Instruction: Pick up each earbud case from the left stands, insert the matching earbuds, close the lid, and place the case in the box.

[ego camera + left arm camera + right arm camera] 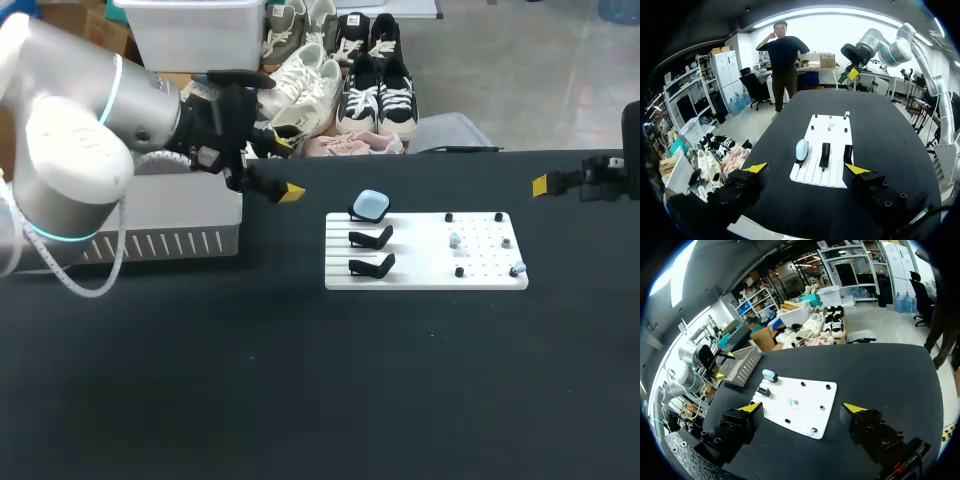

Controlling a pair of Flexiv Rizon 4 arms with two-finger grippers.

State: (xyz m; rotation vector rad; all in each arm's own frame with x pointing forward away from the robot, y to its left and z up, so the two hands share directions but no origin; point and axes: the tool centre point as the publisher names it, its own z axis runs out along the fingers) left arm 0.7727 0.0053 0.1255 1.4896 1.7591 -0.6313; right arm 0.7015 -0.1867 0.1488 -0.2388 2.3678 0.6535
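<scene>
"One case (370, 205) sits at the upper left of the white board (420, 272), leaning on its stand (356, 214). Why?"

"Probably so its edges stay free for grasping. Its broad face tilts upward, and its long axis seems to run left to right."

"And the claws?"

"The left claw (806, 168) is at upper left and the right claw (803, 408) at the right edge. Both are spread wide and hold nothing."

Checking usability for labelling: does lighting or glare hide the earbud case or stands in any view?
Head view: even light, the pale blue earbud case and black stands stand out on the white board. Left wrist view: no glare on the case. Right wrist view: case plain, earbuds too small to judge.
</scene>
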